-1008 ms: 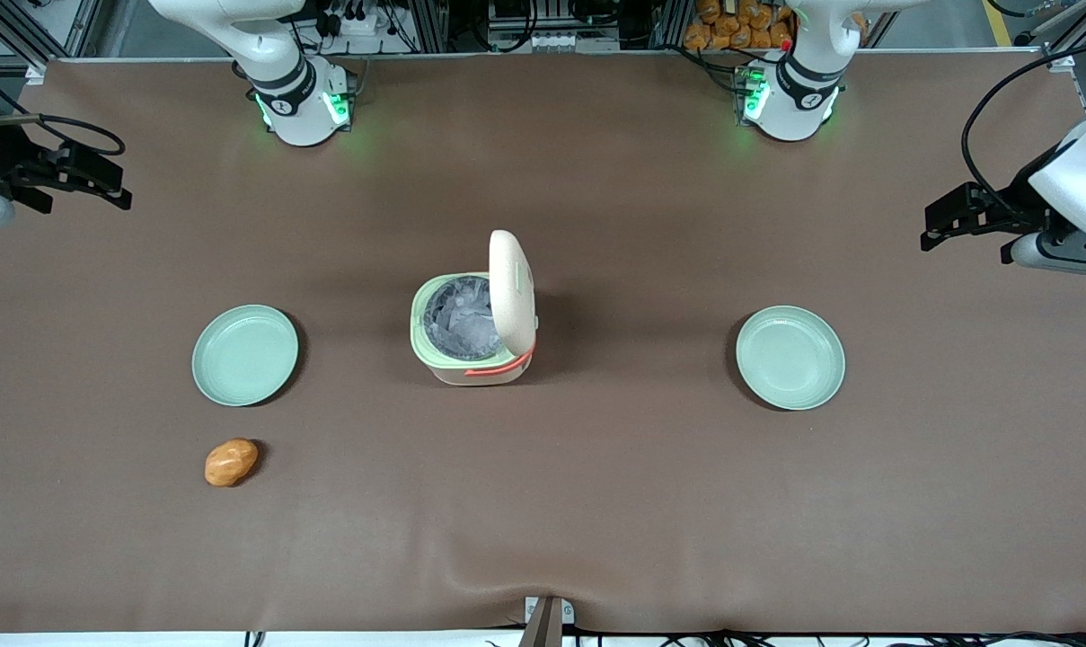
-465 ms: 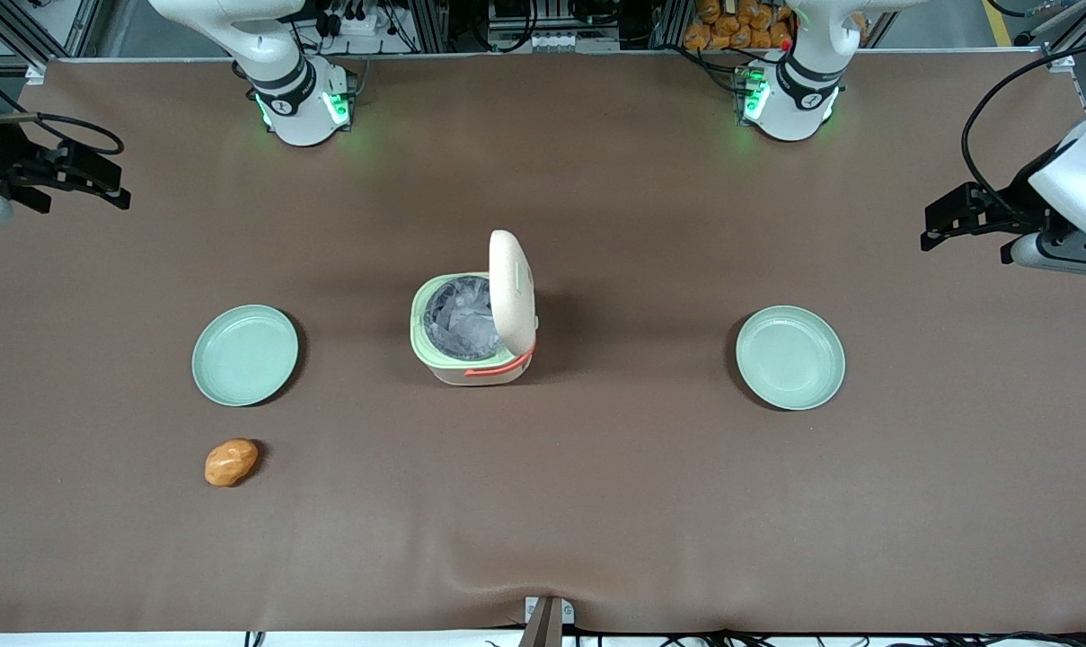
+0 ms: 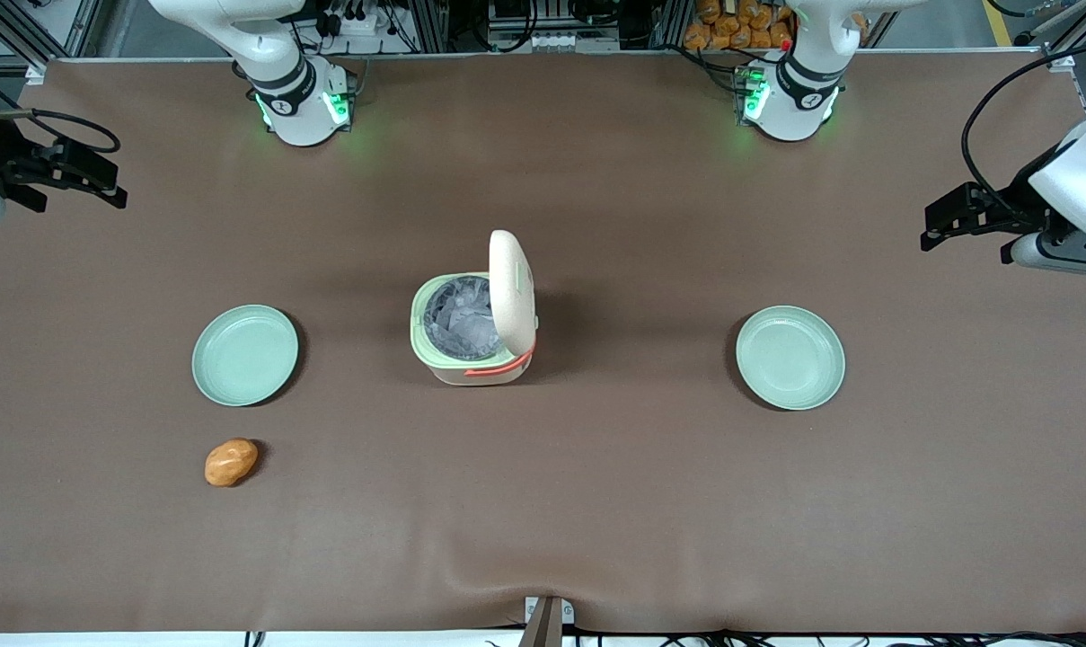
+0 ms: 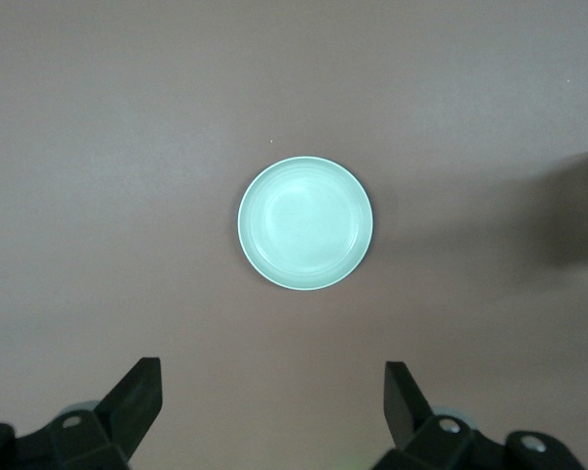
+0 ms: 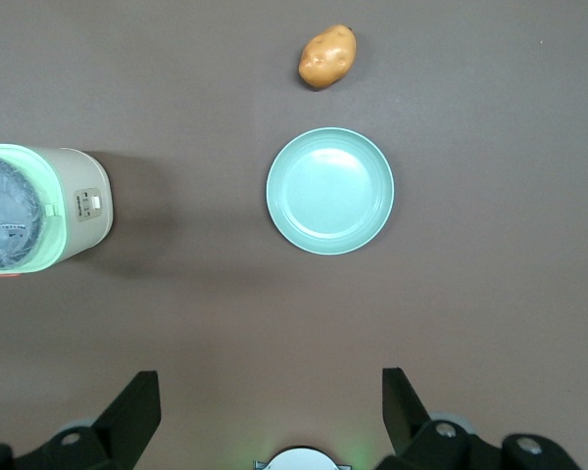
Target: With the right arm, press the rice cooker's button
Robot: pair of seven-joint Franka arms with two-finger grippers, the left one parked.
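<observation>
The rice cooker stands mid-table, cream with a coral band. Its lid stands open and upright over the pale green rim. It also shows in the right wrist view, with a small button panel on its side wall. My right gripper hangs high over the working arm's end of the table, far from the cooker. In the right wrist view the gripper is open wide and empty, with brown table between its fingers.
A mint-green plate lies between my gripper and the cooker. A potato lies nearer the front camera than that plate. A second plate lies toward the parked arm's end.
My right gripper has barely moved. The cooker, plates and potato have not moved.
</observation>
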